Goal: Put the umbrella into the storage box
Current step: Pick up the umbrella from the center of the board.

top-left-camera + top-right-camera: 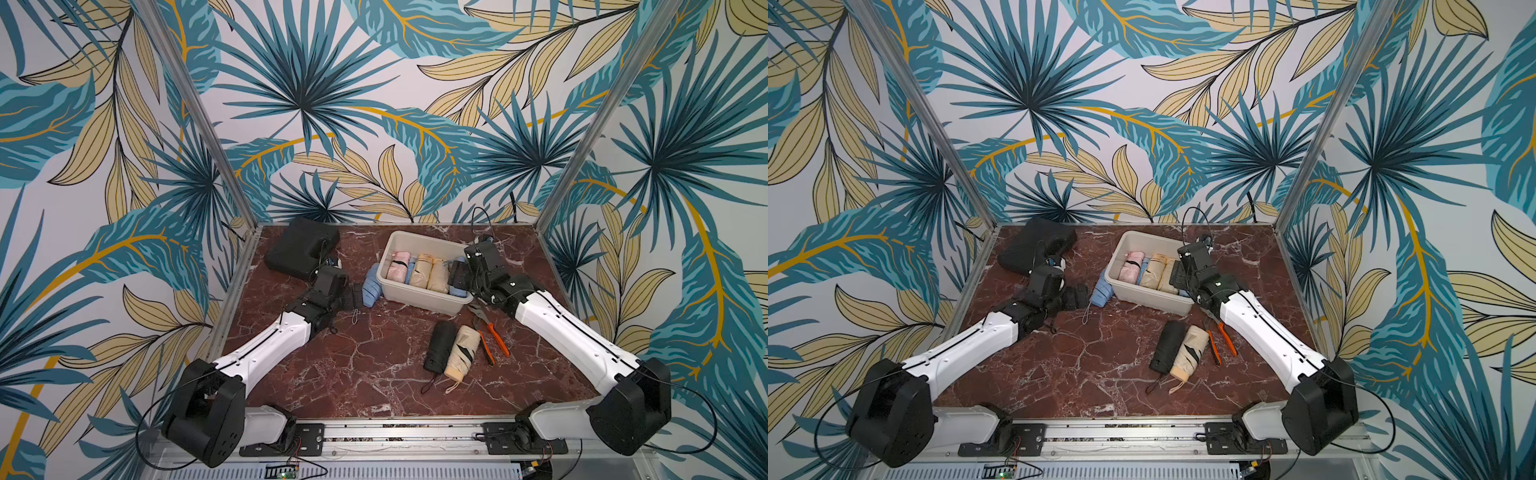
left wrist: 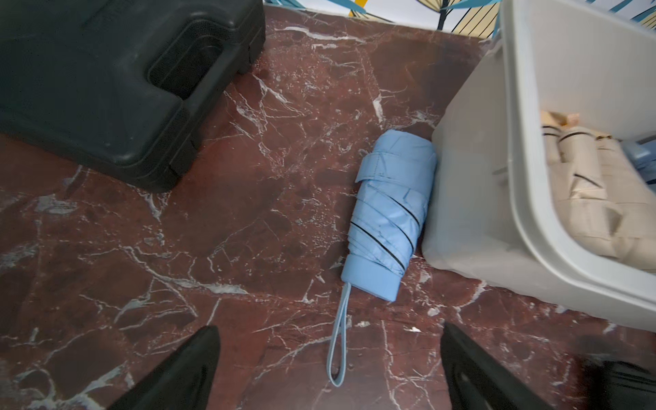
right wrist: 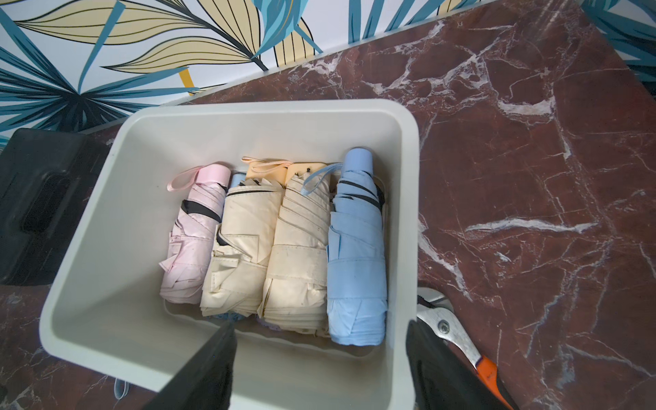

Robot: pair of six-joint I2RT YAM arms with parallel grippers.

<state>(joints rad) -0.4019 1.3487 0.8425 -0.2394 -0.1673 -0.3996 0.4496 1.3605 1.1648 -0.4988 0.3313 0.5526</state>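
Umbrella (image 2: 388, 213) lies just ahead of left gripper (image 2: 328, 330).

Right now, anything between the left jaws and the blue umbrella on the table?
Nothing visible: left jaws stand open, bare table up to the blue umbrella and its strap. One side lies close against the storage box, so room there looks tight.

The off-white box (image 3: 269, 106) stands upright and open-topped at the far side of my bench (image 1: 353, 365). In it, lying side by side, are a pink umbrella (image 3: 191, 245), a beige umbrella (image 3: 241, 248), a second beige umbrella (image 3: 298, 255) and a blue umbrella (image 3: 356, 262), all folded. A loose blue umbrella (image 2: 388, 213) lies on the bench against the box's outer wall. Nearer me, a black umbrella (image 1: 438, 347) and a loose beige umbrella (image 1: 461, 353) lie touching.
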